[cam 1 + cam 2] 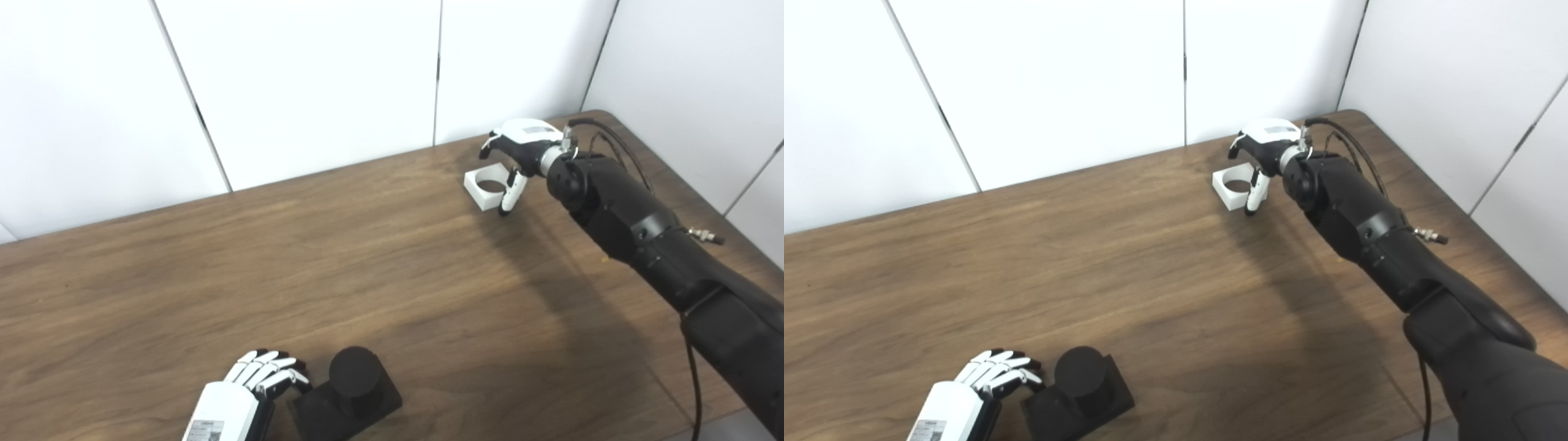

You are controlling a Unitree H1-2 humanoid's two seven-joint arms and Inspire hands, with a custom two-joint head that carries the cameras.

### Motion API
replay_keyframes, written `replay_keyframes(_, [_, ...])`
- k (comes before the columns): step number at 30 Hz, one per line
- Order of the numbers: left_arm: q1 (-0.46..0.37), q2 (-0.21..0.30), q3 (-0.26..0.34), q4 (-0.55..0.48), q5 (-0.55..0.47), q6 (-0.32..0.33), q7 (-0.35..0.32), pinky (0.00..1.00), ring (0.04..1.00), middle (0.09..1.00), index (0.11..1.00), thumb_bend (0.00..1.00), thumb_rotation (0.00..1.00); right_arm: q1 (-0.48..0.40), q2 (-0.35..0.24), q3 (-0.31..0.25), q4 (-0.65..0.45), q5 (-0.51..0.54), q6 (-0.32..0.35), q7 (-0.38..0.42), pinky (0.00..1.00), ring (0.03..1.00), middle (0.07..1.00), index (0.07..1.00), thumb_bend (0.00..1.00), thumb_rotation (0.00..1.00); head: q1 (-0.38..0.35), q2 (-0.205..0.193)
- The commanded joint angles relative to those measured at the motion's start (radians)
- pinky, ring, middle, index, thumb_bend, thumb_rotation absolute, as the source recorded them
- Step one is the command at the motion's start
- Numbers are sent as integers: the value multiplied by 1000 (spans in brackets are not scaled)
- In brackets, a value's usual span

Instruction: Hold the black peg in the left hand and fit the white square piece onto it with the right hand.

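surface: we saw a brown wood-grain surface set against white wall panels.
black peg: the black peg stood upright on its square black base at the near edge of the surface, low in both views.
left hand: our left hand lay just beside the peg's base on its left, fingers partly curled and close together, toward the base; it held nothing, and we could not tell whether the fingertips touched the base.
white square piece: the white square piece, with a round hole through it, lay flat near the far right corner of the surface, well apart from the peg.
right hand: our right hand hung over the piece, open, fingers reaching out above it with one at its right side; they had not closed on it. the piece sat on the surface, not lifted.
right arm: the black right arm reached across from the lower right.
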State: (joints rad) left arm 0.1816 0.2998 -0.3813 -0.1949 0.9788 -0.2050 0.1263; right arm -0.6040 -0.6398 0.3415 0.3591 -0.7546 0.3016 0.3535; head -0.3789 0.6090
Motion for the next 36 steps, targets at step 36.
replay_keyframes(36, [37,8,3,-23,40,64,-60,828,791,724,485,524,51,-39,-31,-7,4,-41,-104,-91,807,892,850,488,524,131,29,22])
